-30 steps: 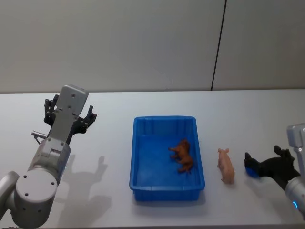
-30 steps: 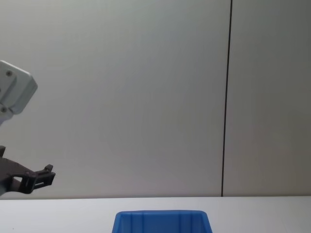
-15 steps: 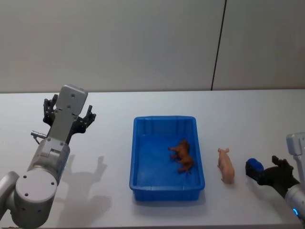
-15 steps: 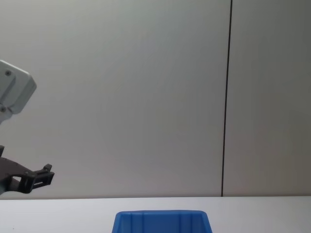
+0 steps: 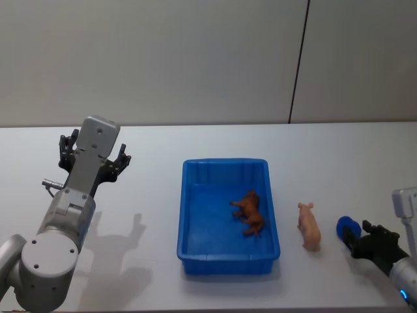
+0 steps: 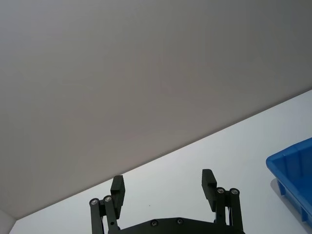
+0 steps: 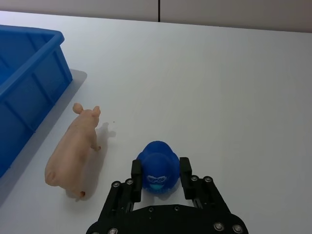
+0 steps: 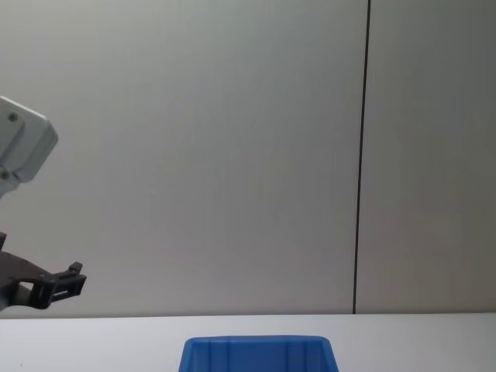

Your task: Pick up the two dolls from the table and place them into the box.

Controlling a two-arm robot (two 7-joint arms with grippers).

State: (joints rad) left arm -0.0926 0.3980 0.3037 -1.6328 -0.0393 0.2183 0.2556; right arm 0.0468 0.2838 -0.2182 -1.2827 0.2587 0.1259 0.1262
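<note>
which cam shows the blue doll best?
Right wrist view: the blue doll sits close and front-on, held in the right gripper. The head view shows it small, far right, at that gripper's tips.

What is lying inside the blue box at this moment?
A brown animal doll lies on the floor of the box, close to its right wall. The near wall covers a narrow strip of floor just behind it, so anything small there cannot be seen.

No text, label or number is legible
</note>
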